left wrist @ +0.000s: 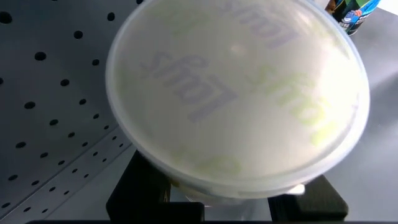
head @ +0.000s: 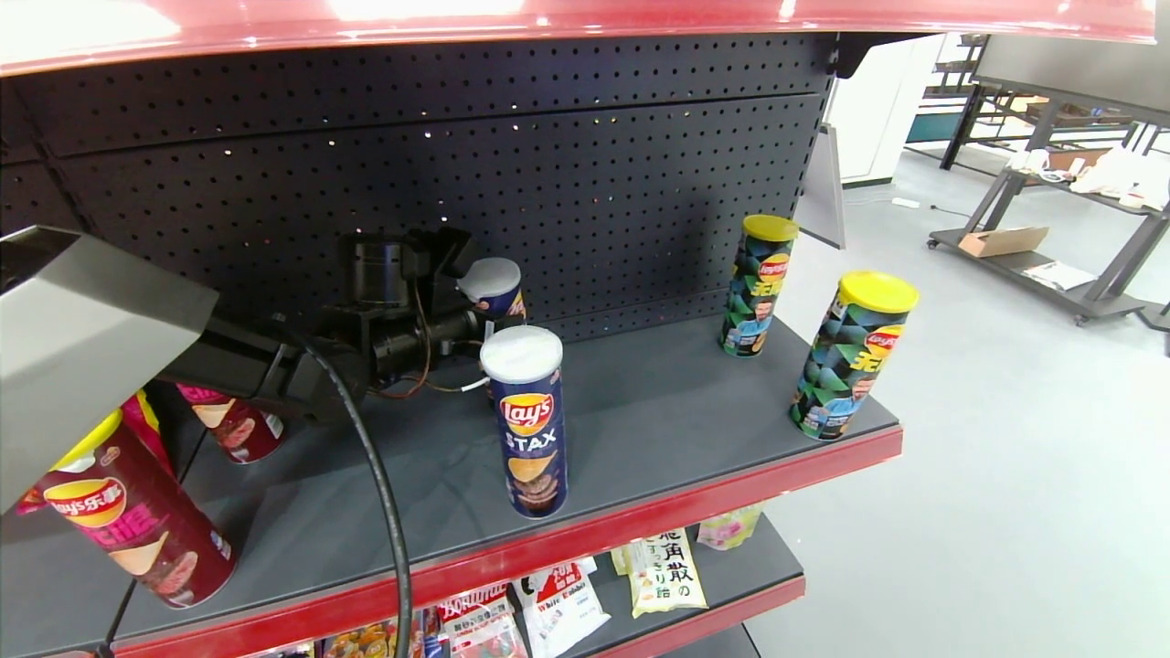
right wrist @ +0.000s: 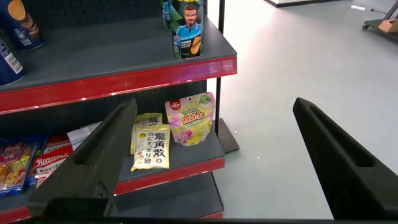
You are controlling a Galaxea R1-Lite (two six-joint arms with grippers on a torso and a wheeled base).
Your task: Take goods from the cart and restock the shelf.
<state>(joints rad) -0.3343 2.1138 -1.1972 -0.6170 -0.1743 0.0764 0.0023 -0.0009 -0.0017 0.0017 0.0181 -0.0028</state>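
Nearest stands a dark red chip tube [head: 128, 521] on the grey shelf [head: 658, 429]. Next comes a blue tube with a white lid [head: 530, 420]. At the back, by the holed wall, the left gripper [left wrist: 224, 196] squeezes another blue white-lidded tube [head: 494, 288]. The right gripper [right wrist: 214, 109] hangs wide apart, holding nothing. I think this tube only needs letting go.
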